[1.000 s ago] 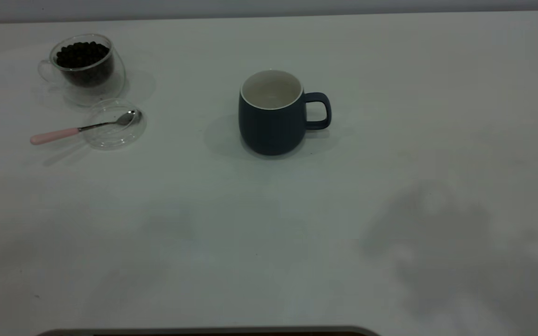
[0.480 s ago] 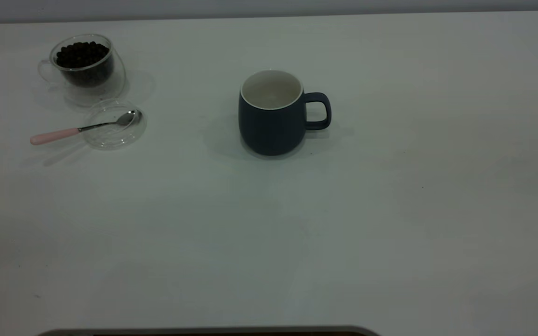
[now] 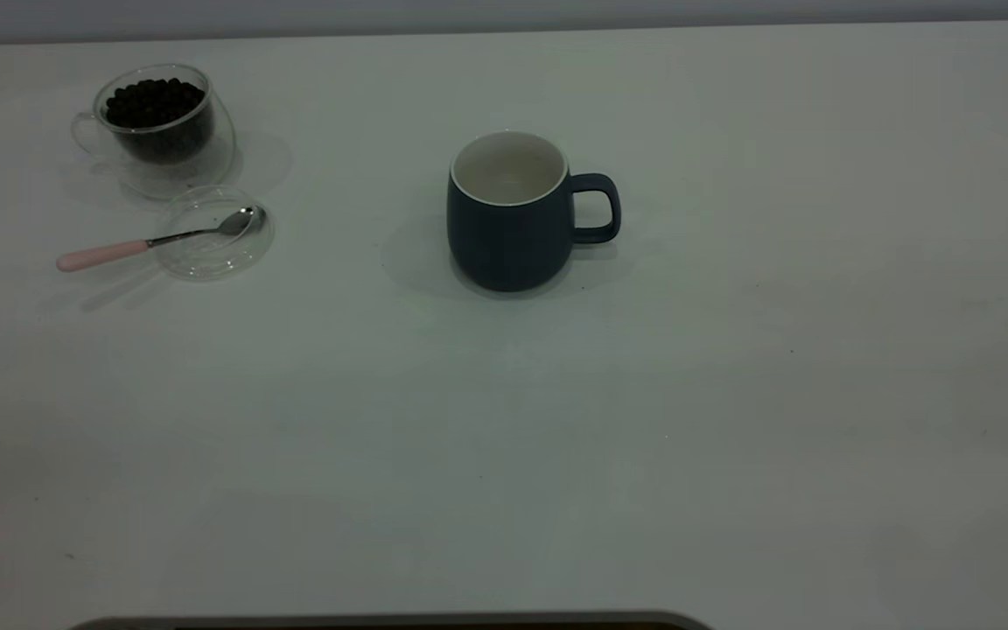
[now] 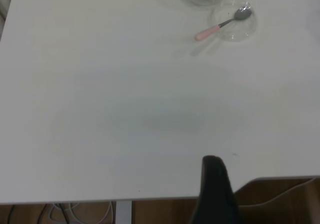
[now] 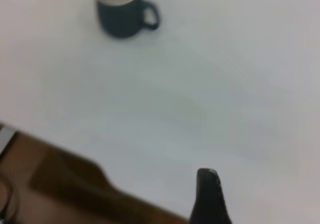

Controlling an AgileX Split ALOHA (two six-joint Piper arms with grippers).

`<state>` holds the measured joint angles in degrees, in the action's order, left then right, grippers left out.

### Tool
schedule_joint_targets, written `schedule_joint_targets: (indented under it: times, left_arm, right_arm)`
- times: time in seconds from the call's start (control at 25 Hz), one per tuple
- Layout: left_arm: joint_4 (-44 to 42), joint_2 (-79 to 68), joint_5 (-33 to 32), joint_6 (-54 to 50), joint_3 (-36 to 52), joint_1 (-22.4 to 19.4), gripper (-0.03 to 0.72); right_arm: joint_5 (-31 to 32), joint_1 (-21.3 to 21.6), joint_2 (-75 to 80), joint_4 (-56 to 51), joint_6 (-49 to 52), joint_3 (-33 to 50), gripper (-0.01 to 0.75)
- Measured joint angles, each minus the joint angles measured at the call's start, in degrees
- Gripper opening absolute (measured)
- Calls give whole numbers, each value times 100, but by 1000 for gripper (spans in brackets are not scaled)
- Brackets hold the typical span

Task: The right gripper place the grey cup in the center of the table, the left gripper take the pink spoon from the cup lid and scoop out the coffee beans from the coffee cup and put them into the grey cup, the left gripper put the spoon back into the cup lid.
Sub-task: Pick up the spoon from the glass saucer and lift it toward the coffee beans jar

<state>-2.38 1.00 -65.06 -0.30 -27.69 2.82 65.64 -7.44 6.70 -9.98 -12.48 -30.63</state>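
Item one: the table (image 3: pixel 731 394), white, with its far right corner rounded in the exterior view; its near edge is partly cut by a dark strip along the bottom of that view.

Item two: the grey cup (image 3: pixel 508 214), upright near the middle of the tabletop, somewhat toward the far edge, handle pointing to the right edge. We see a white inside; whether anything lies at the bottom we cannot make out.

Item three: the coffee cup (image 3: pixel 163 127), upright in the far left corner, holding the coffee beans (image 3: pixel 154 101) up to near its rim. Its clear handle is faint against the white top. The left wrist view crops all but its base.

Item four: the cup lid (image 3: pixel 211 232), flat on the tabletop just beside the coffee cup on the near side; we cannot tell if the two touch.

Item five: the pink spoon (image 3: pixel 150 242), bowl resting in the lid, pink handle reaching out over the rim toward the left edge.

Item six: the left gripper (image 4: pixel 215 184), over the table's edge, well apart from the spoon. We see one dark finger only, so we cannot tell how its claw stands.

Item seven: the right gripper (image 5: pixel 209 194), likewise at the table's edge, far from the grey cup, one blurred finger showing; claw state not readable.
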Motion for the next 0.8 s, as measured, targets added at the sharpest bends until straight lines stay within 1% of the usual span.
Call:
schedule_joint_targets:
  times: [0.12, 0.24, 0.36, 0.8]
  left_arm:
    - [0, 0, 0, 0, 0, 0, 593]
    - [0, 0, 0, 0, 0, 0, 593]
    - [0, 0, 0, 30, 0, 0, 593]
    - [0, 0, 0, 30, 0, 0, 593]
  right_arm:
    - [-106, 253, -373, 40, -11, 178, 588]
    - [-143, 411, -630, 63, -11, 215, 588]
    - [-143, 469, -709, 92, -11, 220, 588]
    - [-131, 475, -709, 263, 327, 319, 588]
